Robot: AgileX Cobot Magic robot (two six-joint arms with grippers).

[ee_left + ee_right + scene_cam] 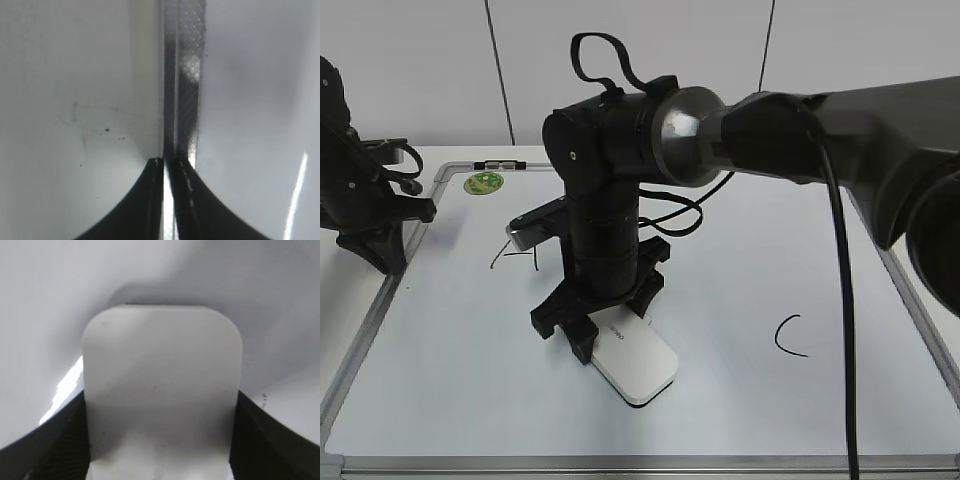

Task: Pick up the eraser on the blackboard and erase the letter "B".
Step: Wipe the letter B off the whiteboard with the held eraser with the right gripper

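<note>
The white eraser lies flat on the blackboard, near its front middle. My right gripper reaches down from the right, and its black jaws press both long sides of the eraser. In the right wrist view the eraser fills the space between the jaws. The letter "B" is hidden, likely behind the right arm. My left gripper rests on the board's left edge, shut and empty. In the left wrist view the left gripper sits on the silver frame.
A black "A" shows partly to the left of the right arm. A black "C" is at the right. A round green magnet sits at the board's far left corner. The right arm's cable hangs over the board's right side.
</note>
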